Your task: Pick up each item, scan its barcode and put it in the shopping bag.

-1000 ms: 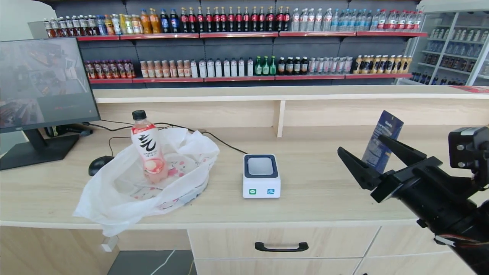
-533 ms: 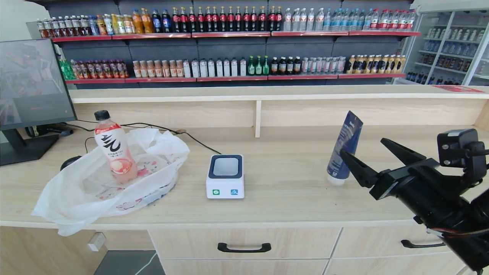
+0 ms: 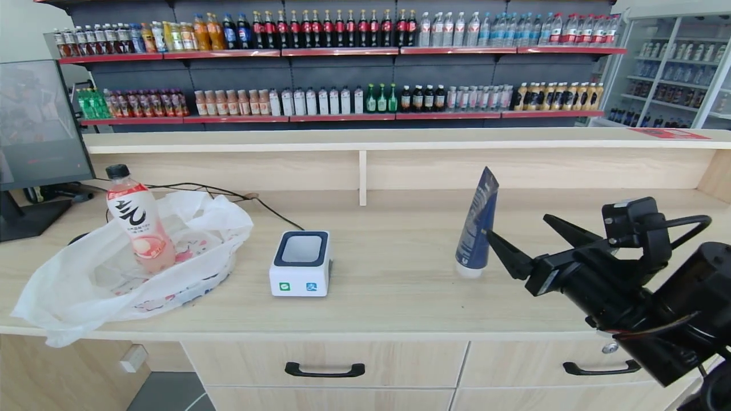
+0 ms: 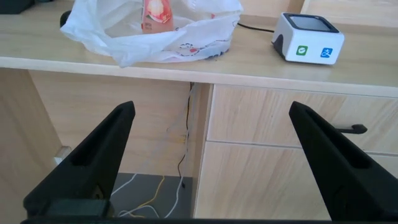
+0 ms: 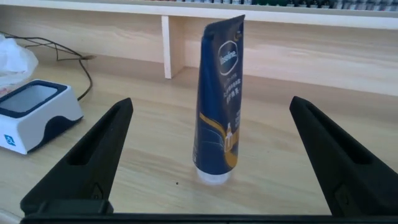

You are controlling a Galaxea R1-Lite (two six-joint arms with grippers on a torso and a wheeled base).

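Dark blue plastic is what I'm lined up on: the tube (image 3: 477, 222) stands upright on its white cap on the wooden counter (image 3: 400, 308), to the right of the scanner (image 3: 301, 262) and well apart from it. My right gripper (image 3: 517, 225) hangs near the tube, on its right side in the head view, with its 2 fingers spread wide and nothing between them. In the right wrist view the tube is framed by those fingers but sits ahead of their tips, with no contact.

My left gripper (image 4: 211, 106) is low, in front of the drawer fronts under the counter, also wide apart and empty.

The white shopping bag (image 3: 85, 285) lies open on the counter's left end. 1 pink bottle (image 3: 140, 220) with a black cap stands inside it, leaning slightly. The scanner is a white box with a dark-framed window facing up, set between the bag and the tube. A black cable (image 3: 268, 208) runs along the counter behind the bag, and a monitor (image 3: 40, 120) stands at the far left.
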